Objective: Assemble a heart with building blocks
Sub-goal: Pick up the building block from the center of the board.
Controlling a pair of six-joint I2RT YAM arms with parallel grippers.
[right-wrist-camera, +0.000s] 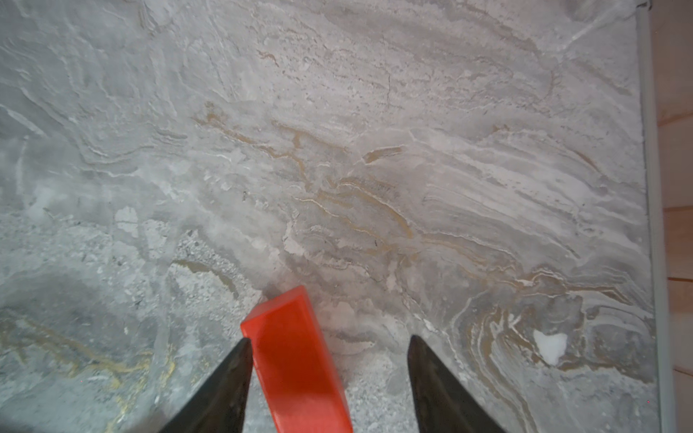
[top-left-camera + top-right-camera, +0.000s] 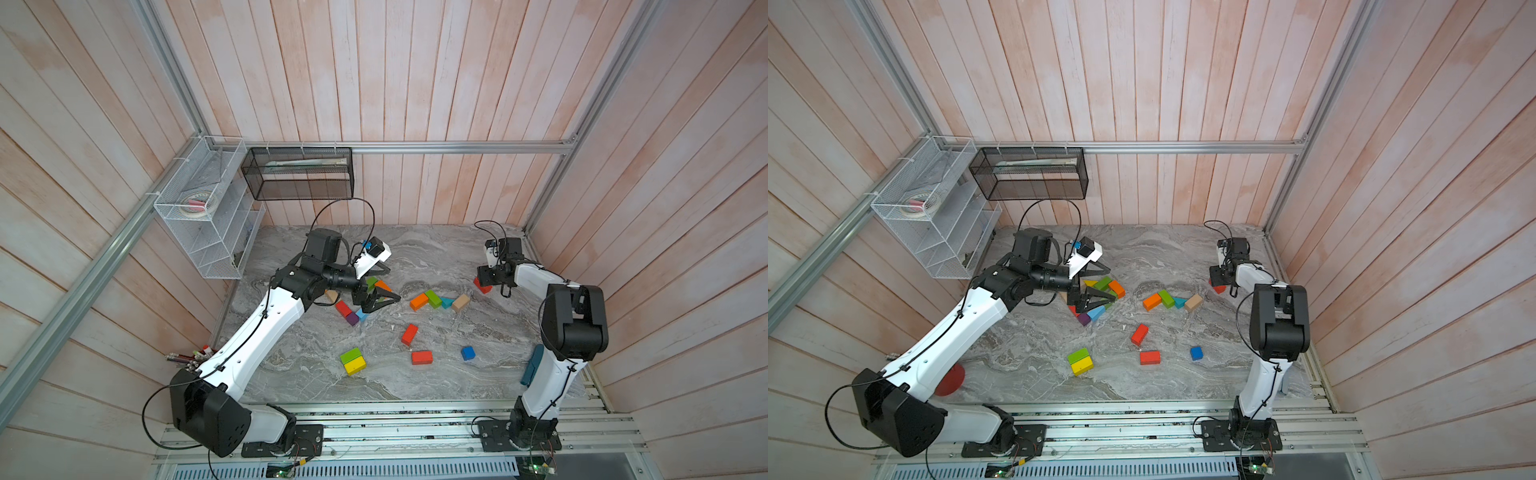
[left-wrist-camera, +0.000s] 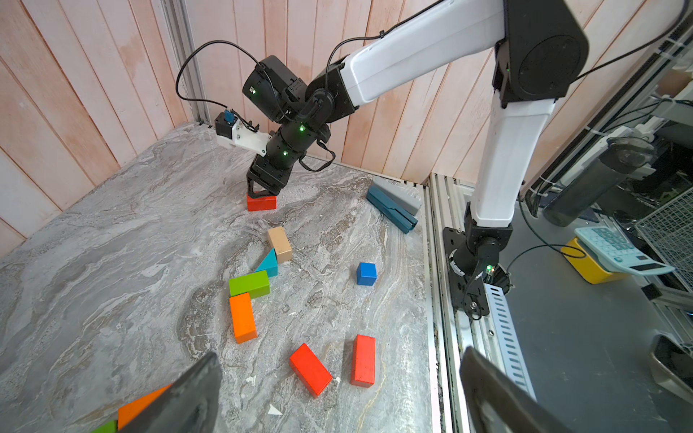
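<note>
Red brick [image 1: 296, 360] lies flat on the grey marbled surface [image 1: 375, 150], between the fingers [image 1: 225, 386] of the right pincer [image 1: 329, 338]. That pincer stands partly open: one finger touches the brick's long side, the other is clear of it, so nothing is gripped. Left pincer [image 3: 339, 352] is spread wide and empty, hovering over a huddle of blocks: green block [image 2: 372, 282], orange block [image 2: 383, 286], red block [image 2: 343, 308], purple block [image 2: 352, 318]. Between the two pincers sits a touching row: orange brick [image 2: 419, 301], green brick [image 2: 433, 298], teal wedge [image 2: 446, 302], tan brick [image 2: 460, 302]. Off toward the arm bases, well apart from either pincer: a loose red brick [image 2: 409, 334], its red neighbour [image 2: 422, 357], a blue cube [image 2: 468, 353], a green slab [image 2: 351, 356] touching a yellow slab [image 2: 355, 366].
</note>
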